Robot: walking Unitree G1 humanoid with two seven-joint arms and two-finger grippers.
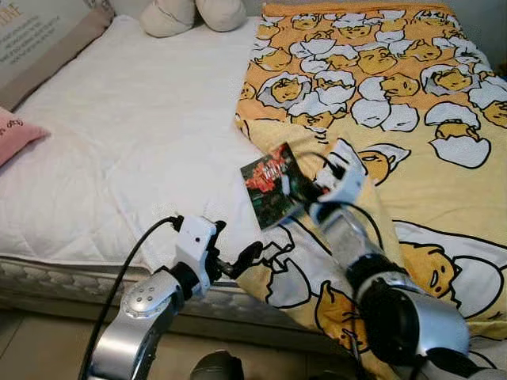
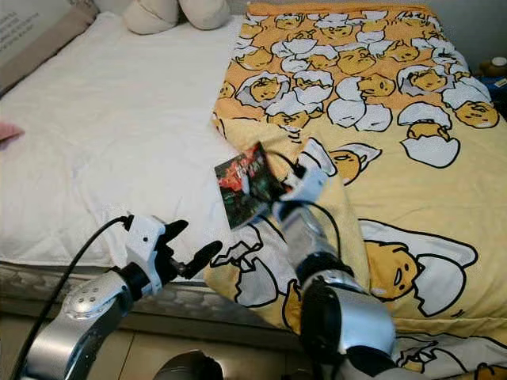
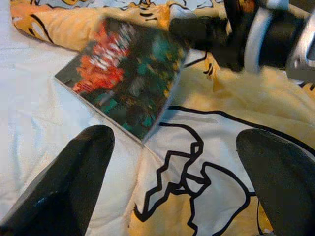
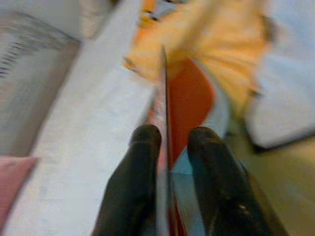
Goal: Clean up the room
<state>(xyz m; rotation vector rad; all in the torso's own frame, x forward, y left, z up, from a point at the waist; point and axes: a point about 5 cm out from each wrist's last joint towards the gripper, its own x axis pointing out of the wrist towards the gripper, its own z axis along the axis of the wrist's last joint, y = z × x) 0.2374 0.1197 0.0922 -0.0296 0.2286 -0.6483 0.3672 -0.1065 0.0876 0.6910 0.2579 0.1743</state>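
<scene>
Nearest the camera, two silver arms reach up from the bottom of the scene toward one bed. The left gripper (image 1: 230,257) hangs at the near mattress edge, its two black fingers (image 3: 74,182) spread wide apart with nothing between them; its wrist view looks past them at the book and the blanket's egg print.

Just beyond and to the right, the right gripper (image 1: 297,190) is closed on a single book (image 1: 269,184), a thin one with a dark cover of red and green artwork. The right wrist view shows the book edge-on, pinched between the two fingers (image 4: 135,187). The book is held just above the bed where the blanket's left edge meets the bare sheet. It is tilted, with its long axis running from the near end up and away toward the head of the bed, leaning slightly to the left, and its cover faces up toward the camera.

One yellow blanket (image 1: 412,158), printed with many cartoon eggs in white shells, covers the right half of the bed and hangs over its near edge. One white quilted sheet (image 1: 135,150) covers the left half.

Farther left lies one pink cushion (image 1: 14,133) at the bed's side, and behind it one long beige pillow (image 1: 40,43) with printed text. At the far head of the bed rest two cream rounded cushions (image 1: 194,14), touching each other.
</scene>
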